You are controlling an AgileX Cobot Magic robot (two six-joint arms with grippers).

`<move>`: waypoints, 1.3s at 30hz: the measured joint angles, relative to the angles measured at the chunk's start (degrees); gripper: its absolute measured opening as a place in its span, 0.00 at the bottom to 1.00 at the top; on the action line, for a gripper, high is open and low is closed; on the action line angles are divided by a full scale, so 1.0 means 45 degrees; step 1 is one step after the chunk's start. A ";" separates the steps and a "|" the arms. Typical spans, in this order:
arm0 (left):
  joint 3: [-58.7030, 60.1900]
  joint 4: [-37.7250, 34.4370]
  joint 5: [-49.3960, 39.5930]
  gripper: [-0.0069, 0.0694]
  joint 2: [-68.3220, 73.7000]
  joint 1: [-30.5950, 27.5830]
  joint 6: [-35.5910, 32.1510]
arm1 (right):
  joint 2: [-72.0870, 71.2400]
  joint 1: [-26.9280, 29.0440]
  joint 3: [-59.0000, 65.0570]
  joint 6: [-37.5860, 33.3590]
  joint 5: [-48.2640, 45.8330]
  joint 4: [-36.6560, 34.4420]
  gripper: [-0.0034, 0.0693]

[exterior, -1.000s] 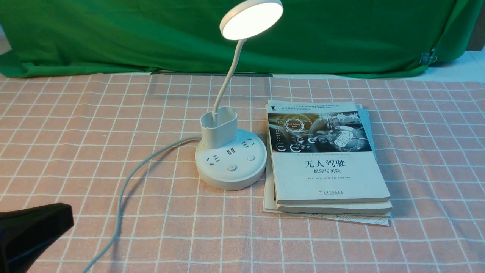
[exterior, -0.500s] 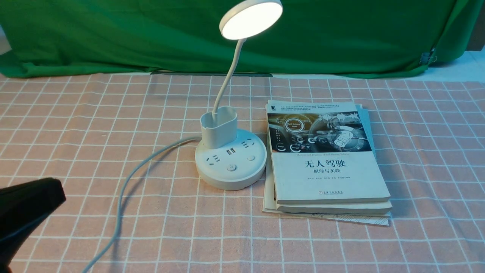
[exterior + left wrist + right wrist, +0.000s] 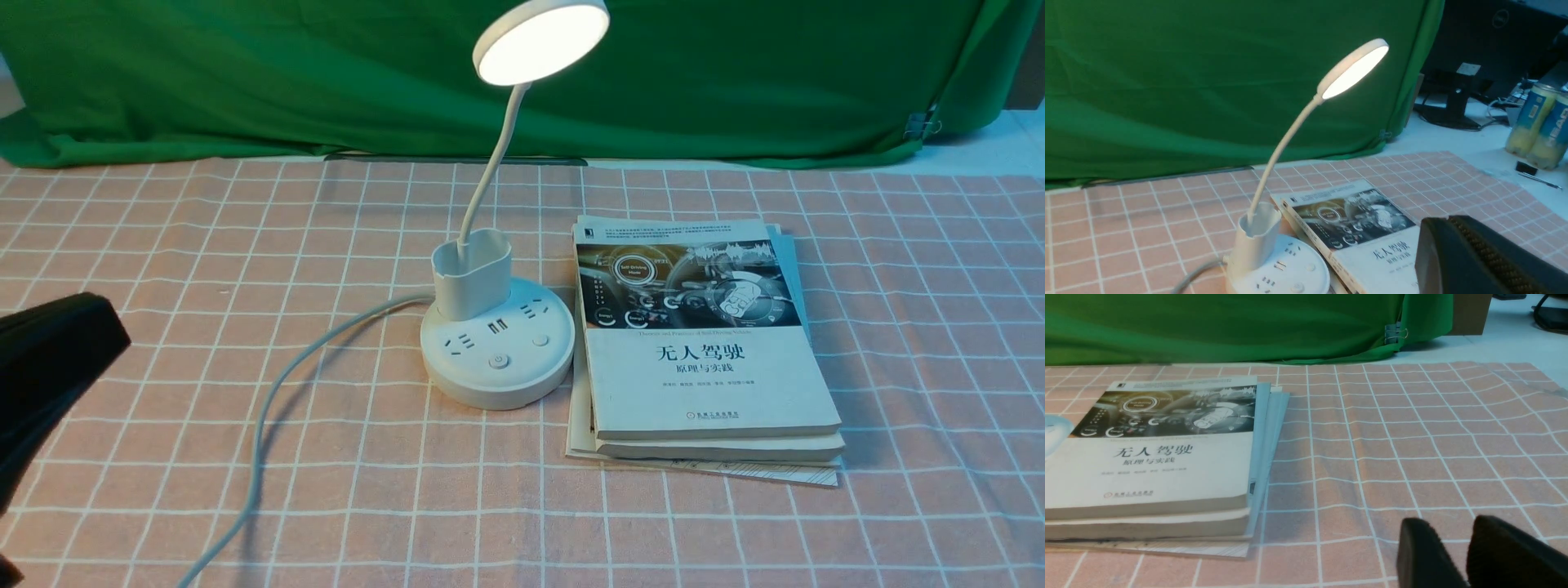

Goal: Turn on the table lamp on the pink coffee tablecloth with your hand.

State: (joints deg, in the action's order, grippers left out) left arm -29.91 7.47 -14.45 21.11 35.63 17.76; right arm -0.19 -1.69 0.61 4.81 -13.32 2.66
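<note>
The white table lamp [image 3: 496,343] stands mid-table on the pink coffee tablecloth [image 3: 163,245]. Its disc head [image 3: 541,41] glows. The neck rises from the oval cup [image 3: 472,273], and the grey cord [image 3: 269,408] runs off to the front left. My left hand's gripper [image 3: 110,322] is a shut black wedge at the left edge, well left of the base and above the cloth. In the left wrist view the gripper [image 3: 1433,228] is raised beside the lit lamp [image 3: 1353,68]. My right gripper [image 3: 1453,528] is empty with a narrow gap, low over bare cloth to the right of the books.
A stack of books [image 3: 702,359] lies against the right side of the lamp base; it also shows in the right wrist view [image 3: 1155,457]. A green backdrop cloth [image 3: 245,82] hangs at the far edge. Cans [image 3: 1535,122] and a monitor stand off the cloth to the right.
My left gripper has risen and drawn back toward the left edge of the front view. The lamp head glows in all three frames. Lamp and books have not moved.
</note>
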 joint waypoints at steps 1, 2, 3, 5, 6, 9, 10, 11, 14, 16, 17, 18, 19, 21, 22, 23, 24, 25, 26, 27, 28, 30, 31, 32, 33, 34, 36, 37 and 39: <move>0.0082 -0.0250 0.0234 0.11 0.0000 -0.0343 -0.0469 | 0.0000 0.0000 0.0000 0.0000 0.0000 0.0000 0.38; 0.0103 -0.0309 0.0354 0.11 -0.0016 -0.0412 -0.0576 | 0.0000 0.0000 0.0000 0.0000 0.0000 0.0000 0.38; 0.0320 -0.0799 0.0898 0.11 -0.0107 -0.1133 -0.1362 | 0.0000 0.0000 0.0000 0.0000 0.0000 0.0000 0.38; 0.0673 -0.1478 0.1560 0.11 -0.0290 -0.1962 -0.2221 | 0.0000 0.0000 0.0000 0.0000 0.0000 0.0000 0.38; 0.1205 -0.2204 0.2363 0.11 -0.0617 -0.3073 -0.3066 | 0.0000 0.0000 0.0000 0.0000 0.0000 0.0000 0.38; 0.2281 -0.2491 0.3363 0.11 -0.1314 -0.4917 -0.3687 | 0.0000 0.0000 0.0000 0.0000 0.0000 0.0000 0.38; 0.2664 -0.2491 0.3497 0.11 -0.1679 -0.5723 -0.3762 | 0.0000 0.0000 0.0000 0.0000 0.0000 0.0000 0.38; 0.2967 -0.2491 0.3551 0.11 -0.1935 -0.6104 -0.3794 | 0.0000 0.0000 0.0000 0.0000 0.0000 0.0000 0.38; 0.3897 -0.2491 0.3477 0.11 -0.2809 -0.7781 -0.3948 | 0.0000 0.0000 0.0000 0.0000 0.0000 0.0000 0.38; 0.4524 -0.2491 0.3212 0.11 -0.3566 -0.8794 -0.3862 | 0.0000 0.0000 0.0000 0.0000 0.0000 0.0000 0.38; 0.4524 -0.2491 0.3212 0.11 -0.3567 -0.8878 -0.3844 | 0.0000 0.0000 0.0000 0.0000 0.0000 0.0000 0.38; 0.4885 -0.2491 0.2989 0.11 -0.3998 -0.9372 -0.3638 | 0.0000 0.0000 0.0000 0.0000 0.0012 0.0000 0.38; 0.5111 -0.2491 0.2867 0.11 -0.4300 -0.9614 -0.3508 | 0.0000 0.0000 0.0000 0.0000 0.0012 0.0000 0.38; 0.5579 -0.2491 0.2597 0.11 -0.4610 -0.9776 -0.3276 | 0.0000 0.0000 0.0000 0.0000 0.0012 0.0000 0.38; 0.5674 -0.2491 0.2558 0.11 -0.4637 -0.9776 -0.3264 | 0.0000 0.0000 0.0000 0.0000 0.0012 0.0000 0.38; 0.5961 -0.2502 0.2460 0.11 -0.4657 -0.9690 -0.3213 | 0.0000 0.0000 0.0000 0.0000 0.0012 0.0000 0.38; 0.6305 -0.2502 0.2368 0.11 -0.4657 -0.9514 -0.3090 | 0.0000 0.0000 0.0000 0.0000 0.0012 0.0000 0.38; 0.6517 -0.2478 0.2299 0.11 -0.4657 -0.9291 -0.2946 | 0.0000 0.0000 0.0000 0.0000 0.0012 0.0000 0.38; 0.6648 -0.2412 0.2178 0.11 -0.4657 -0.9027 -0.2854 | 0.0000 0.0000 0.0000 0.0000 0.0012 0.0000 0.38; 0.6648 -0.2412 0.2155 0.11 -0.4657 -0.8970 -0.2828 | 0.0000 0.0000 0.0000 0.0000 0.0012 0.0000 0.38; 0.6713 -0.2292 0.2108 0.11 -0.4657 -0.8587 -0.2642 | 0.0000 0.0000 0.0000 0.0000 0.0012 0.0000 0.38; 0.6713 -0.2153 0.2055 0.11 -0.4671 -0.8060 -0.2542 | 0.0000 0.0000 0.0000 0.0000 0.0012 0.0000 0.38; 0.6713 -0.2140 0.1951 0.11 -0.4691 -0.7917 -0.2521 | 0.0000 0.0000 0.0000 0.0000 0.0012 0.0000 0.38; 0.6713 -0.2129 0.1710 0.11 -0.4696 -0.7777 -0.2483 | 0.0000 0.0000 0.0000 0.0000 0.0012 0.0000 0.38; 0.6713 -0.2129 0.1444 0.11 -0.4708 -0.7681 -0.2420 | 0.0000 0.0000 0.0000 0.0000 0.0012 0.0000 0.38; 0.6713 -0.2129 0.1346 0.11 -0.4704 -0.7667 -0.2401 | 0.0000 0.0000 0.0000 0.0000 0.0012 0.0000 0.38; 0.6713 -0.2154 0.0809 0.11 -0.4704 -0.7545 -0.2360 | 0.0000 0.0000 0.0000 0.0000 0.0012 0.0000 0.38; 0.6713 -0.2158 0.0621 0.11 -0.4704 -0.7485 -0.2360 | 0.0000 0.0000 0.0000 0.0000 0.0012 0.0000 0.38; 0.6713 -0.2169 0.0502 0.11 -0.4710 -0.7470 -0.2360 | 0.0000 0.0000 0.0000 0.0000 0.0012 0.0000 0.38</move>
State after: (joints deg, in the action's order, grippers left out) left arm 0.30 -2.29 -12.19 -0.09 2.01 7.15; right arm -0.19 -1.69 0.61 4.81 -13.27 2.66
